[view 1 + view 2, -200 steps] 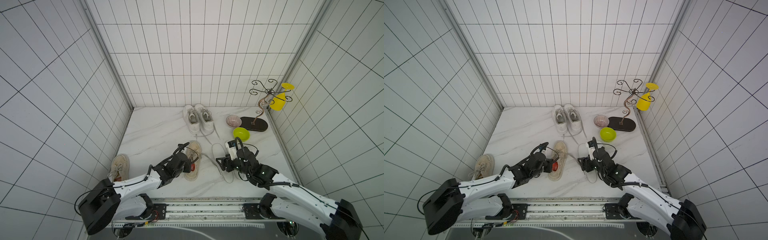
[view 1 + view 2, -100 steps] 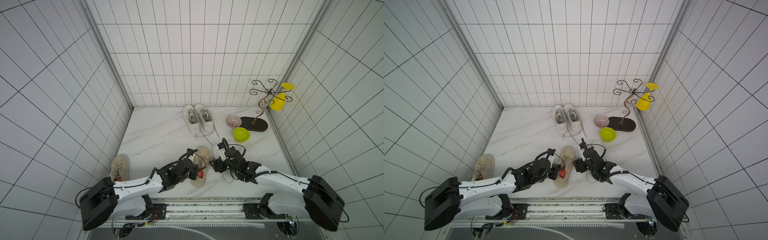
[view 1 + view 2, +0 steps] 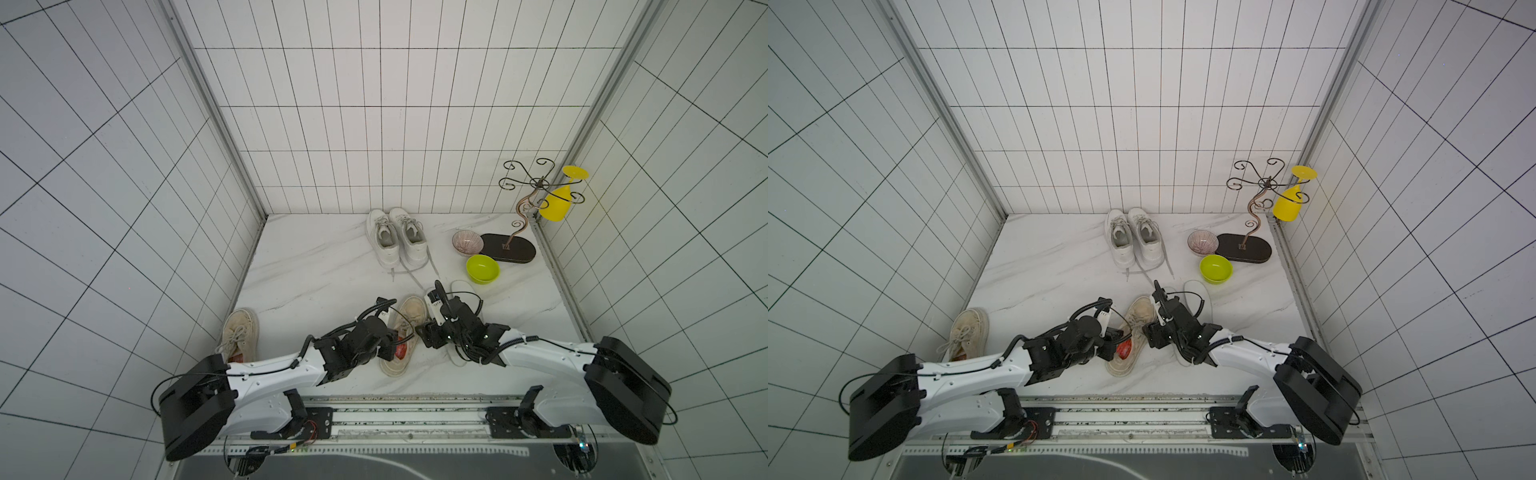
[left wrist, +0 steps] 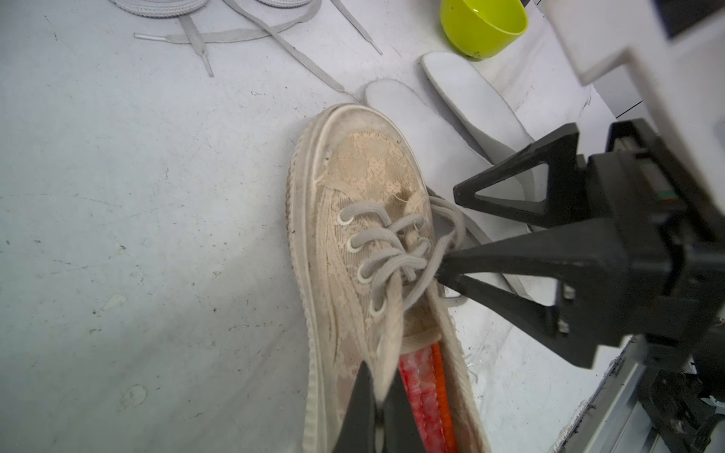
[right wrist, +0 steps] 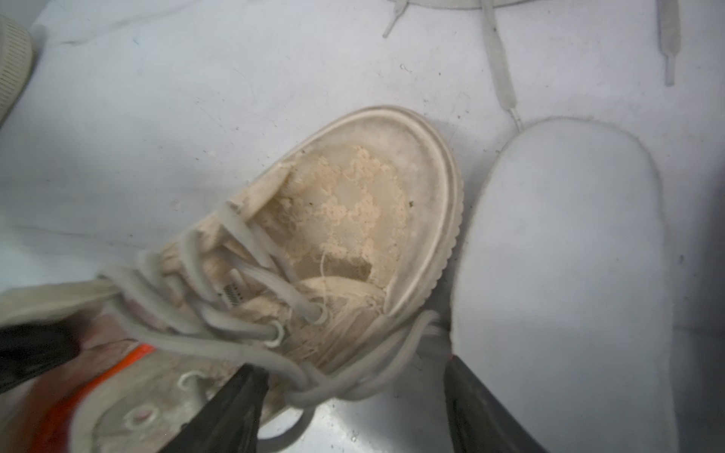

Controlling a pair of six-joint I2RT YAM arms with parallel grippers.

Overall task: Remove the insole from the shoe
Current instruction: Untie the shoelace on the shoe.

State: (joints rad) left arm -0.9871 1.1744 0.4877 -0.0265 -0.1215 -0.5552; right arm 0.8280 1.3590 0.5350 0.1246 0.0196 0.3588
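The left fingers (image 4: 359, 408) were clamped on the tongue (image 4: 392, 337) of the beige shoe (image 4: 365, 168). The right fingers (image 4: 529, 255) stood open beside its laces (image 4: 376, 259)

White marble-veined tabletop (image 3: 316, 266).
Back centre: pair of white sneakers (image 3: 397, 239), side by side, loose laces trailing forward over surface.
To their right: pink-ribbed bowl (image 3: 466, 242) just beside dark oval base of wire stand (image 3: 508, 249).
Lime-green bowl (image 3: 482, 269) just in front of both.
Two white insoles (image 4: 416, 129) flat, side by side, near green bowl.
Nearer insole just beside toe of beige lace-up shoe (image 3: 409, 311) at front centre.
Second beige shoe (image 3: 240, 336) well apart, at left edge by wall.
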